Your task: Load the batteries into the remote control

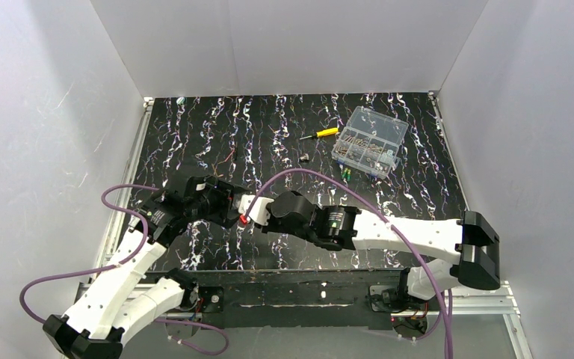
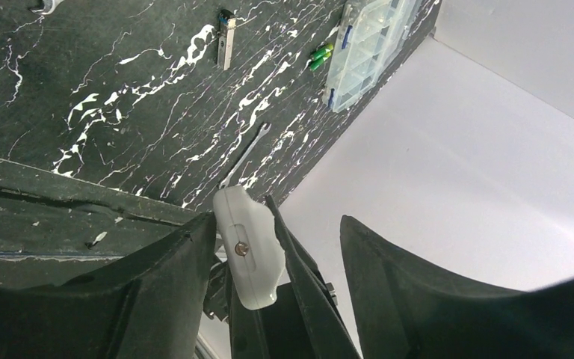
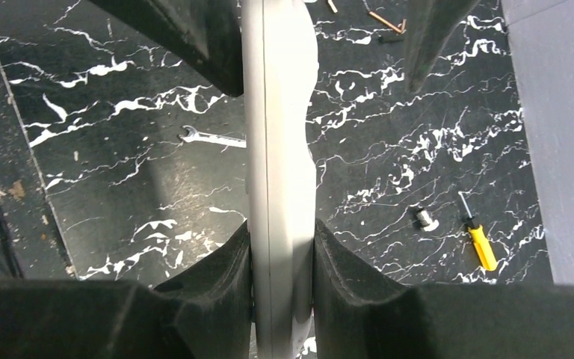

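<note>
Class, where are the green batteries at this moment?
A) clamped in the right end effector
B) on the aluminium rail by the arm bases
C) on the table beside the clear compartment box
C: the batteries lie on the tabletop right beside the clear compartment box.

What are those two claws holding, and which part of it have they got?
The right claw pinches the remote control at one end, a finger on either side. The left claw straddles the other end, open, gripping nothing.
</note>
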